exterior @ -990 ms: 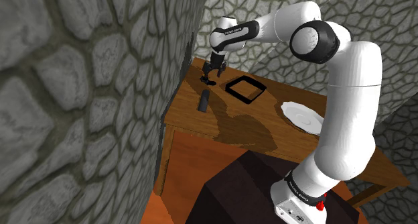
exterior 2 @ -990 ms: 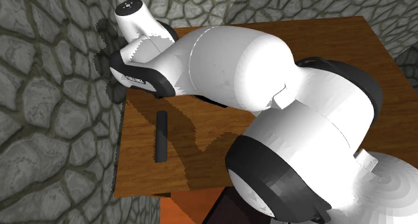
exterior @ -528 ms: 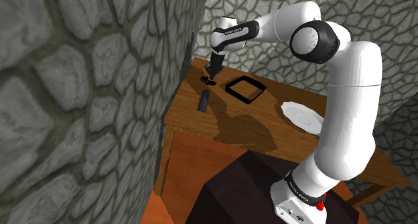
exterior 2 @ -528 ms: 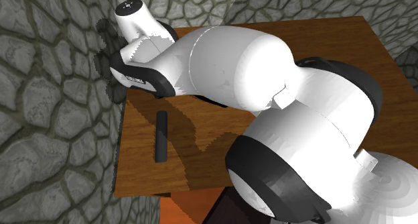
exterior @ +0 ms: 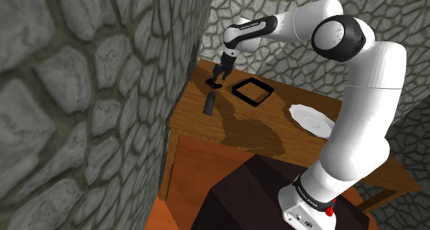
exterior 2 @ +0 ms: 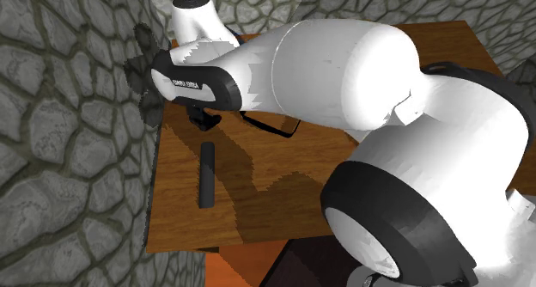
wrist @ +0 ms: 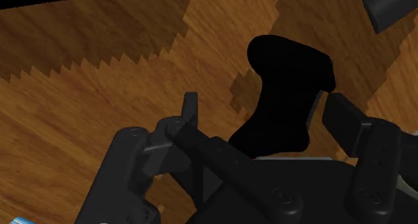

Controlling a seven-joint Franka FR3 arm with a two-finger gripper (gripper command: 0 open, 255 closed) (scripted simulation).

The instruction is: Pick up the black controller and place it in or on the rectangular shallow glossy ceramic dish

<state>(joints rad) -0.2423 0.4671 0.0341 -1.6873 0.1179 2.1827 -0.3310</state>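
The black controller (exterior: pixel 211 82) lies on the wooden table (exterior: pixel 241 129) close to the stone wall. My gripper (exterior: pixel 220 73) hangs just over it, tilted. In the wrist view the controller (wrist: pixel 285 98) sits between the two fingertips. The left fingertip (wrist: pixel 191 112) stands clear of it with bare wood in between, while the right fingertip (wrist: pixel 341 112) is right beside it. The gripper (wrist: pixel 266 114) is open. The dish is a shallow black rectangle (exterior: pixel 251 91) a short way off, toward the shoulder view's right of the controller.
A dark stick-shaped object (exterior: pixel 208 102) lies near the table's wall-side edge, also seen from above (exterior 2: pixel 206 172). A white round plate (exterior: pixel 313 118) rests further toward the stand. The stone wall (exterior: pixel 103 91) runs along the table's side. The arm (exterior 2: pixel 344 79) hides much of the tabletop.
The arm's elbow and forearm have swung up and to the shoulder view's right. The gripper has tilted while staying over the controller, which has not moved.
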